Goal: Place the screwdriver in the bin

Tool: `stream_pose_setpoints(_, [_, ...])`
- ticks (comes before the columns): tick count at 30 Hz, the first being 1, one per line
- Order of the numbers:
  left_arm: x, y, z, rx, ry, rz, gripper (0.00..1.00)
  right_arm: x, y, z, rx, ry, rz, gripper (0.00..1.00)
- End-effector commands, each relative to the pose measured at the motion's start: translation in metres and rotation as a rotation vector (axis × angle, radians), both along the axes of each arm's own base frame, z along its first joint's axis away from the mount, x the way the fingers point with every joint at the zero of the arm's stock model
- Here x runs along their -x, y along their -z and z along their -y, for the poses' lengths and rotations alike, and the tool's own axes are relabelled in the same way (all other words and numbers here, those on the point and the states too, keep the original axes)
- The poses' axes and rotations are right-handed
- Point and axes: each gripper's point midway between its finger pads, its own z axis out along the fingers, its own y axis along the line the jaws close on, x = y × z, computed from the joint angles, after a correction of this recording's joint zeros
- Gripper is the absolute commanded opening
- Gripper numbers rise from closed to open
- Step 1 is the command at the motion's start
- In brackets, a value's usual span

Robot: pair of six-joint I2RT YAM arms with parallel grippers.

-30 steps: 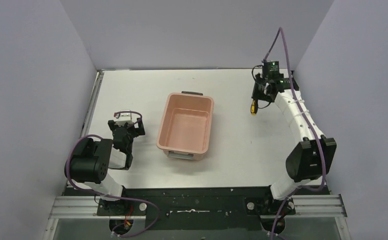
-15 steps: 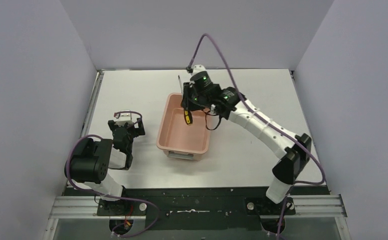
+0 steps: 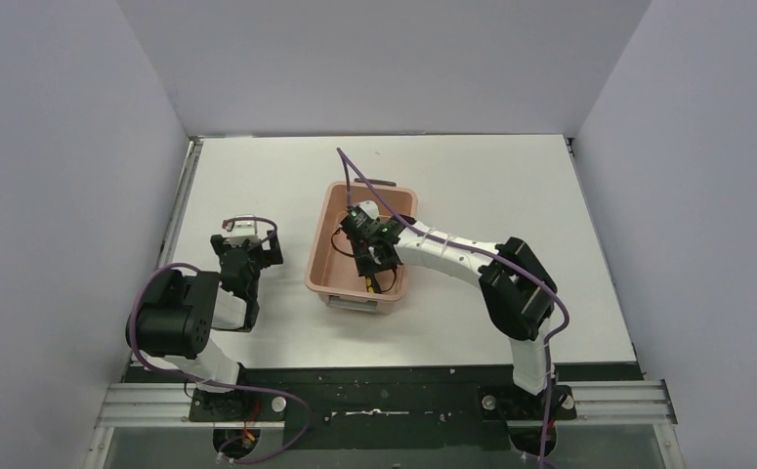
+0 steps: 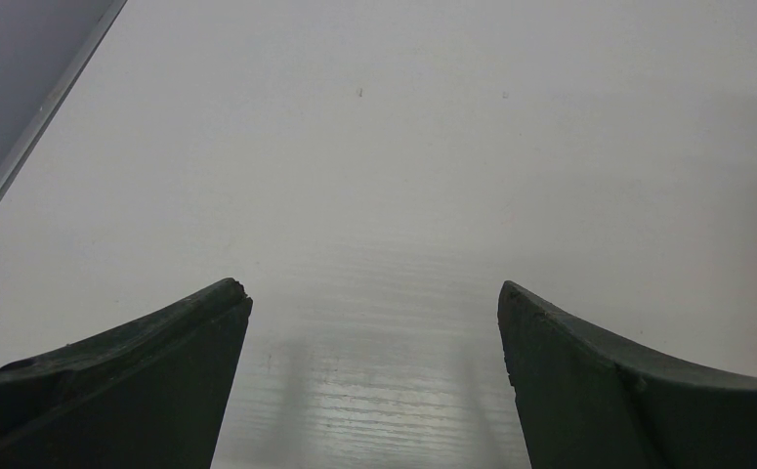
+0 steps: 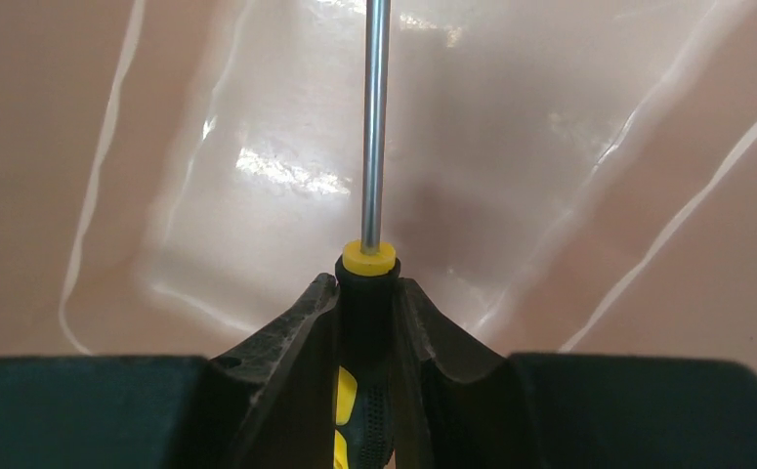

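Observation:
The salmon-pink bin (image 3: pixel 330 210) stands in the middle of the table. My right gripper (image 3: pixel 372 270) reaches down inside it, near its front end, and is shut on the screwdriver (image 3: pixel 367 286). In the right wrist view the gripper (image 5: pixel 366 293) clamps the black-and-yellow handle, and the screwdriver's (image 5: pixel 374 117) thin shaft points away over the bin's glossy pink floor (image 5: pixel 208 117). My left gripper (image 3: pixel 247 246) rests left of the bin. It is open and empty in the left wrist view (image 4: pixel 374 293), over bare table.
A purple cable (image 3: pixel 355 176) of the right arm arches over the bin's far end. Grey walls close in the white table (image 3: pixel 511 186) on three sides. A metal rail (image 3: pixel 187 186) runs along the left edge.
My right arm swung from the far right of the table over the bin and then down into it, carrying the screwdriver. The left arm has not moved.

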Motion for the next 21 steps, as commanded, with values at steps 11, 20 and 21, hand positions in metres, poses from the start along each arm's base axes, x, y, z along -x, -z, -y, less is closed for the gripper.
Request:
stream_pose_setpoints(11, [-0.003, -0.01, 0.0, -0.005, 0.007, 0.035, 0.97, -0.039, -0.06, -0.003, -0.045, 0.085, 0.203, 0.54])
stream_pose_setpoints(20, [-0.003, -0.01, 0.0, -0.005, 0.007, 0.034, 0.97, -0.044, -0.193, 0.015, -0.219, 0.065, 0.436, 0.87])
stream_pose_setpoints(21, [-0.003, -0.009, 0.0, -0.005, 0.007, 0.033, 0.97, -0.044, -0.205, 0.022, -0.226, 0.062, 0.464, 0.98])
